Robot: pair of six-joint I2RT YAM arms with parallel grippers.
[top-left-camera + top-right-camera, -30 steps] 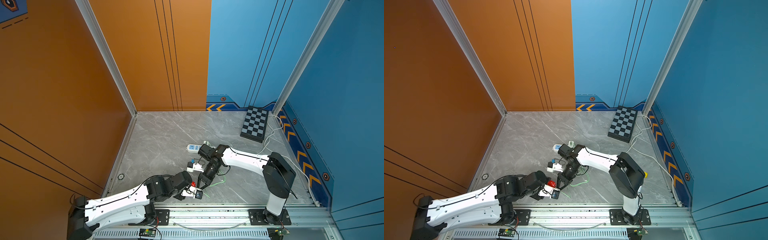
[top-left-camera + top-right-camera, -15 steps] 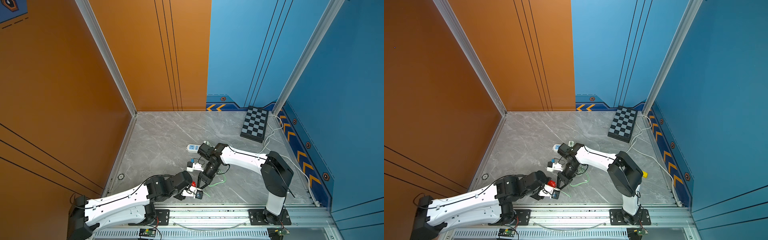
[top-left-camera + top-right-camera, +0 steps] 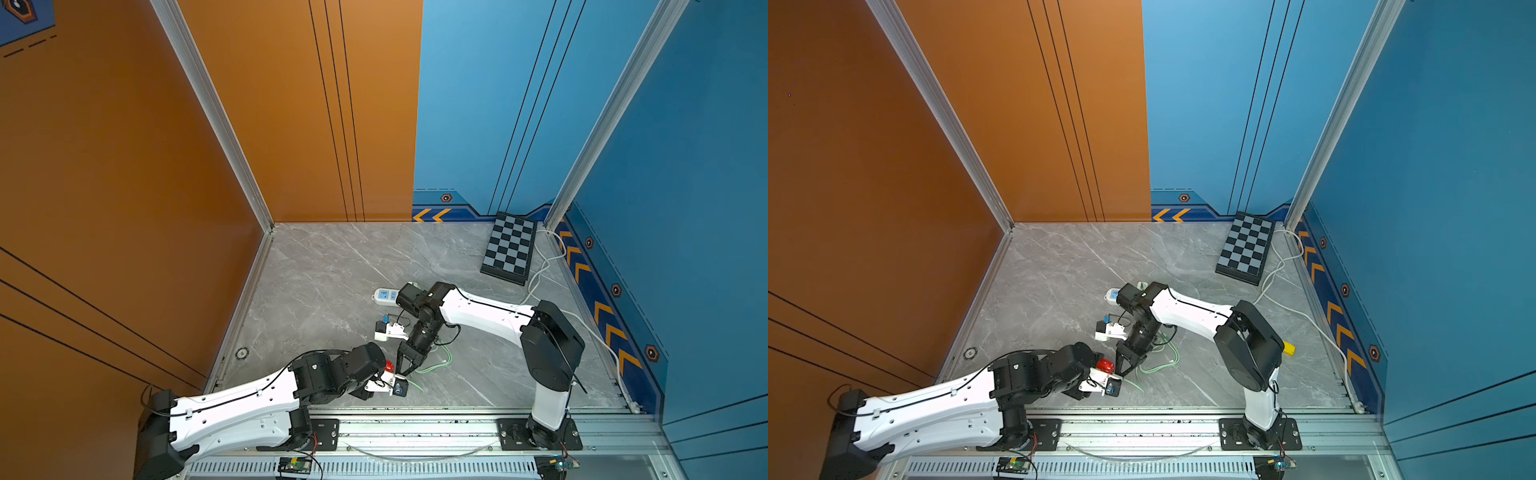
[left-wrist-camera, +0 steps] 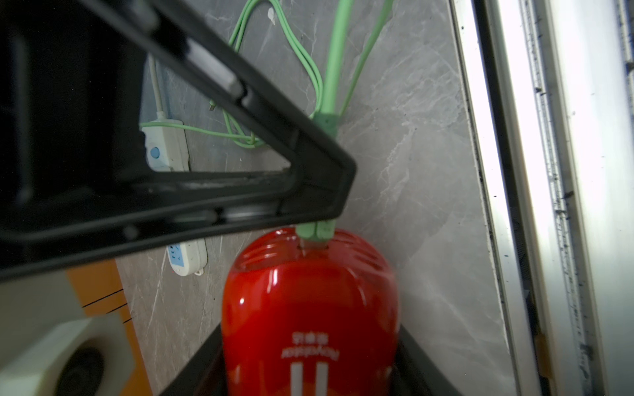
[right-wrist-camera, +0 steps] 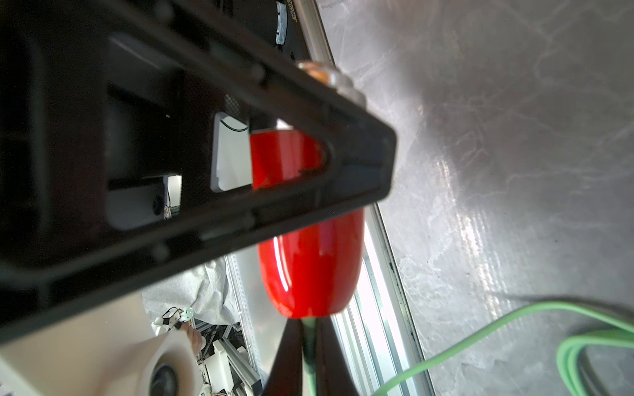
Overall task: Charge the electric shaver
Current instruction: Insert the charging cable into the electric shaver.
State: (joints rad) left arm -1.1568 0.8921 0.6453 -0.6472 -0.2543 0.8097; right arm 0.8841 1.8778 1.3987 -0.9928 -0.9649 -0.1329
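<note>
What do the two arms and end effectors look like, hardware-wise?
Left arm and right arm match: white shell links, black joint housings, black bases bolted to an aluminium rail, a thin black cable clipped along each white link. Left end effector and right end effector: black fingers shaped as open triangular frames, a white camera mount at each wrist. No readable markings.

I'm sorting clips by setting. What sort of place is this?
Probably a robot test cell: two robot arms bolted to an aluminium rail, orange and blue panel walls, a checkerboard in the corner.
</note>
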